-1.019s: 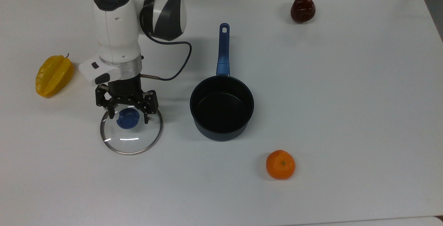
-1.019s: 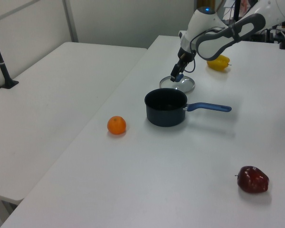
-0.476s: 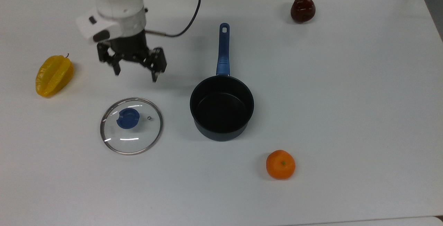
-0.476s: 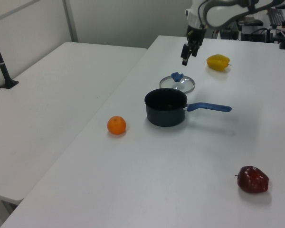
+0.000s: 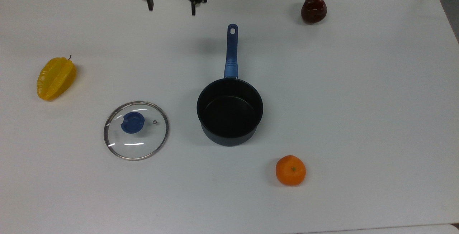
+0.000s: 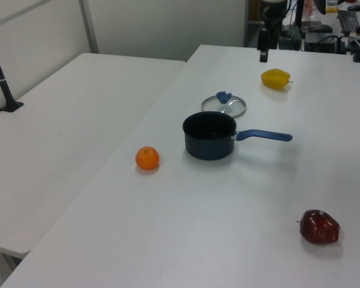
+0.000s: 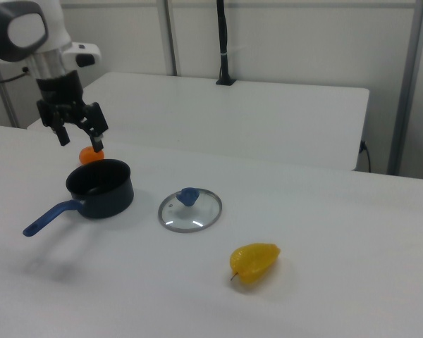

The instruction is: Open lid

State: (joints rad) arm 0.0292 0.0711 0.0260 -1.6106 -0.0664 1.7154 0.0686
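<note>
Two separated items indicate completion: the lid [image 5: 136, 130] lies flat on the bench [image 5: 358, 101], knob up, beside the uncovered saucepan [image 5: 230, 111] and apart from it, while the gripper [image 5: 171, 7] hangs high above the bench, jaws spread and empty

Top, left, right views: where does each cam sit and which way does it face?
Top view: overhead, looking down at the table; gripper at the top edge.
Left view: raised, beyond the orange, facing the saucepan; gripper far back.
Right view: raised, beyond the starfruit, facing the opposite way; gripper and arm.
All share the lid.
</note>
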